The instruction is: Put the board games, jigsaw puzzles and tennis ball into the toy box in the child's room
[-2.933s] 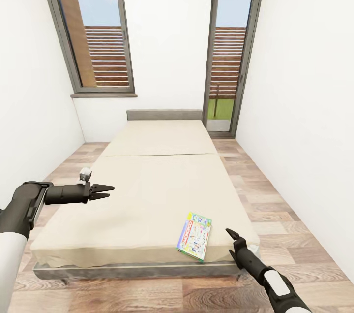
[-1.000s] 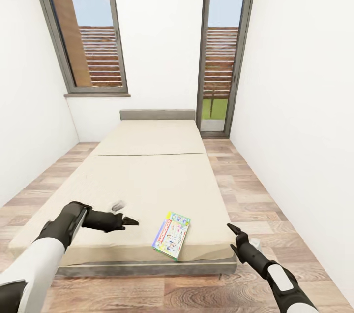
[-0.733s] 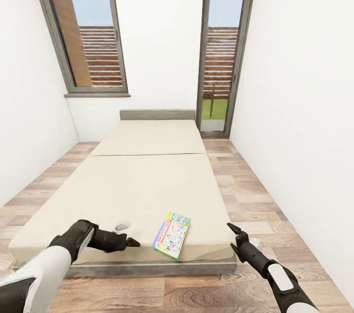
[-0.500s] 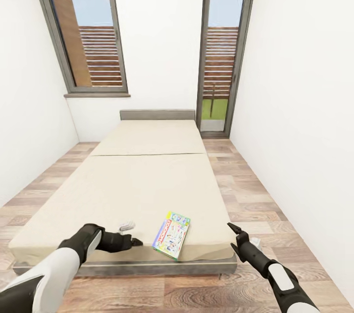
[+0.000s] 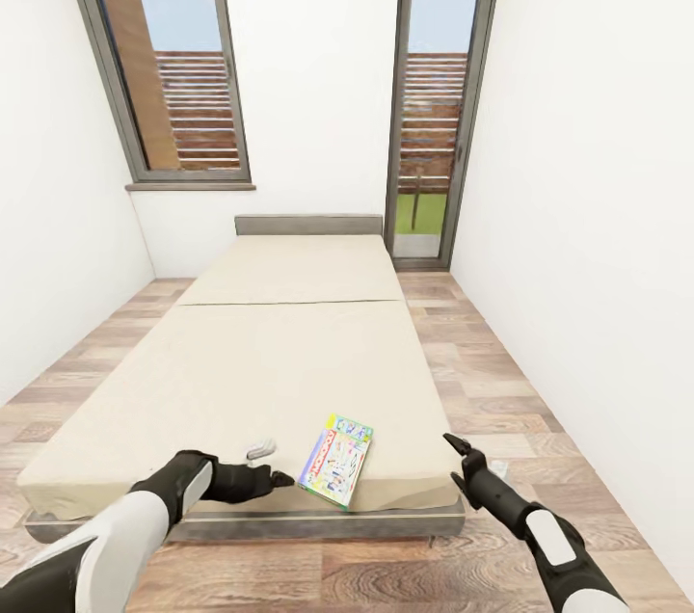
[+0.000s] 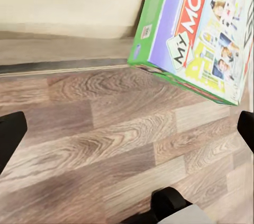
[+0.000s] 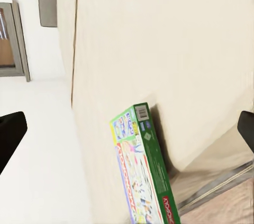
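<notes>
— What's in front of you?

— You're facing the foot of the low bed [image 5: 280,353] with its plain beige, matte mattress cover and grey frame. One flat, thin board game box [image 5: 335,461], glossy, pale blue-white with a red band and a green edge, lies at the near right corner, a corner of it jutting past the mattress edge over the light wood-plank floor [image 5: 501,372].

— And your hands?

— Your black left gripper [image 5: 270,477] sits just left of the box, not touching it; its wrist view shows the fingertips spread wide, so it's open and holds nothing. Your right gripper [image 5: 459,456] hovers beyond the bed's right corner, fingers parted too, empty. Its camera sees the box's green edge [image 7: 151,166].
</notes>
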Controlling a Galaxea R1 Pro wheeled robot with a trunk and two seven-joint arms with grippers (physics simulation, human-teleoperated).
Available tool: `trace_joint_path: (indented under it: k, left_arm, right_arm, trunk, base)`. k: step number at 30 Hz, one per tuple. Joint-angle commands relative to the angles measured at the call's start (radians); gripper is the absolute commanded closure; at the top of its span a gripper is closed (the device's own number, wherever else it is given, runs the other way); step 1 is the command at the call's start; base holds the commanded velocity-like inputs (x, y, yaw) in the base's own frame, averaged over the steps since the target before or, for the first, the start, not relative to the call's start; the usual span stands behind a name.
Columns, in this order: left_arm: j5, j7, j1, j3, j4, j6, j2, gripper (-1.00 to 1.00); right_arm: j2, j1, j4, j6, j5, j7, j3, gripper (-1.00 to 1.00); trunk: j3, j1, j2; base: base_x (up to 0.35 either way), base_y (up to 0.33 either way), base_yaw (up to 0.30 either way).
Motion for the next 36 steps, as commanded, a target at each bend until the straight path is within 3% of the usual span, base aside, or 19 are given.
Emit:
trace_joint_path:
  k: [1,4,9,36]
  left_arm:
    - [-0.001,-0.005,0.000,0.016,0.007,0.007,-0.001,-1.00]
    - [0.040,-0.004,0.000,0.043,0.047,0.009,-0.015,-1.00]
    - [0.074,0.005,0.004,0.054,0.071,0.006,-0.031,-1.00]
    - [0.081,-0.002,0.007,0.058,0.076,-0.014,-0.034,-1.00]
  right_arm:
    - [0.000,0.000,-0.008,0.009,-0.001,0.001,0.005,-1.00]
    - [0.000,0.003,-0.042,0.014,0.003,0.001,0.049,-1.00]
    - [0.000,0.005,-0.061,0.024,0.004,0.000,0.075,-1.00]
    - [-0.001,0.004,-0.065,0.058,0.008,-0.001,0.080,-1.00]
  trunk:
    - [-0.001,0.000,0.000]
    - [-0.001,0.000,0.000]
    - [-0.001,0.000,0.000]
    - [-0.001,0.000,0.000]
  base:
    - [0.000,0.000,0.000]
    - [0.000,0.000,0.000]
    - [0.000,0.000,0.000]
    - [-0.016,-0.076,0.000]
